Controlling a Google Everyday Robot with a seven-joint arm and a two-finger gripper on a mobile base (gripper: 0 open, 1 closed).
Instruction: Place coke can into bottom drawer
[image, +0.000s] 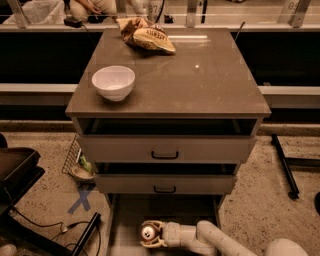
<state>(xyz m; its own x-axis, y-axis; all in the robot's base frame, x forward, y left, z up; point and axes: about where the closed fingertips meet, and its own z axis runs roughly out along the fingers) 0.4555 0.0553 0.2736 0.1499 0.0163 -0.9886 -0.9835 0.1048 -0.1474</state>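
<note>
Gripper (150, 234) sits low at the near edge, inside the open bottom drawer (127, 212); jaws clamped around the coke can (147, 232), silver top facing the camera; best to lower until the can rests flat on the drawer floor, then release straight, clear of the left wall; bowl (113, 82) far up on the cabinet top.

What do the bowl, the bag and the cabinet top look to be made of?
Bowl: glossy white, likely glazed ceramic, maybe plastic; rim shows soft highlights. Bag: crinkled printed foil or plastic; creases catch light. Cabinet top: smooth grey-brown laminate or stone-like slab; reflects a light spot. The gripper, low in the bottom drawer, holds the can.
</note>
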